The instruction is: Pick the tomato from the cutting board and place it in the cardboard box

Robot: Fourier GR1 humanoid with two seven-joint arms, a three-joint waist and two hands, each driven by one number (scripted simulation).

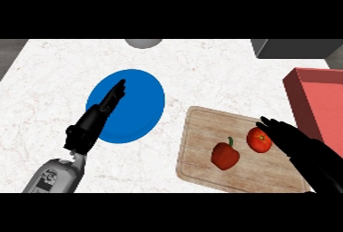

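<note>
Presently, the right hand (305,152) is seen extended over the cutting board's (201,165) right edge, fingers straight and unclosed, fingertips just beside the tomato (258,140). The tomato is found lying on the board, next to a red pepper (225,155). The left hand (97,118) is held open, fingers straight, over a blue plate (137,102). A white marbled surface (201,68) is noted, with a red box (321,99) at its right edge.

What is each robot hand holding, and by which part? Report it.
Nothing is held. The right robot hand is open beside the tomato on the cutting board; the left robot hand is open over the blue plate.
</note>
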